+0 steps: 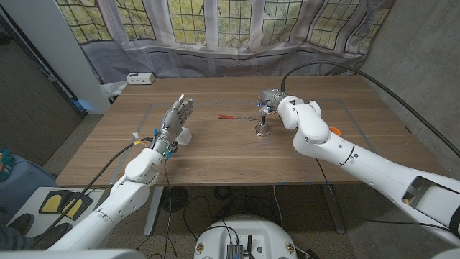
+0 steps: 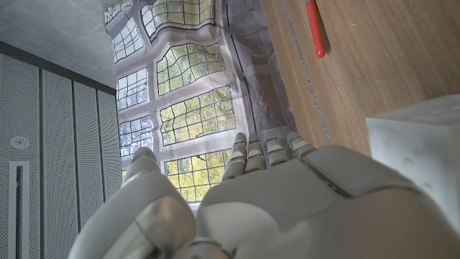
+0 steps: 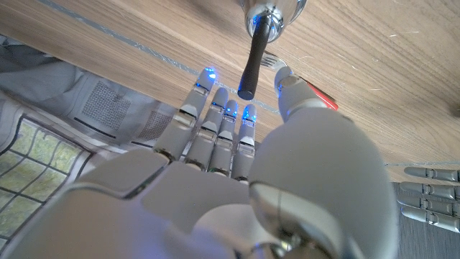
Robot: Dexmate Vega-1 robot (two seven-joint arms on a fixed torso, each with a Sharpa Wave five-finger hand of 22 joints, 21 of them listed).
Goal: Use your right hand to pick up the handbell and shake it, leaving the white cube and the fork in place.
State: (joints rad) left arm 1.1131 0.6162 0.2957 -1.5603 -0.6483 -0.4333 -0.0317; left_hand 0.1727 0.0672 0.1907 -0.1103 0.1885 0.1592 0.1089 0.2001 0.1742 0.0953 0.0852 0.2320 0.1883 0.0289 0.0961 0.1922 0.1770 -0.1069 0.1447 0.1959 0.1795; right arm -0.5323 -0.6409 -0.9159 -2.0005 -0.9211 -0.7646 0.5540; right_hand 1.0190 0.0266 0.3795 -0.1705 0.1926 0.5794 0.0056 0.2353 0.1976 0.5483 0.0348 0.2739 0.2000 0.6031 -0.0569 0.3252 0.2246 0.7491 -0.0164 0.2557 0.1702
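The handbell (image 1: 263, 127) is silver with a black handle and stands upright at mid-table. My right hand (image 1: 273, 100) hovers just behind and above it, fingers spread and holding nothing. In the right wrist view the bell's black handle (image 3: 251, 57) points toward the gap between the thumb and fingers of that hand (image 3: 237, 165), with no grip on it. The fork (image 1: 231, 116), red-handled, lies left of the bell. The white cube (image 1: 185, 135) sits beside my left hand (image 1: 175, 120), whose fingers are straight and raised. The cube (image 2: 424, 151) and the fork's handle (image 2: 315, 29) show past the left hand (image 2: 287, 194).
A small white box (image 1: 139, 78) sits at the table's far left corner. Faint tape lines mark a rectangle on the wooden table (image 1: 215, 158). An orange object (image 1: 335, 132) peeks out behind my right forearm. Curtains hang behind the table.
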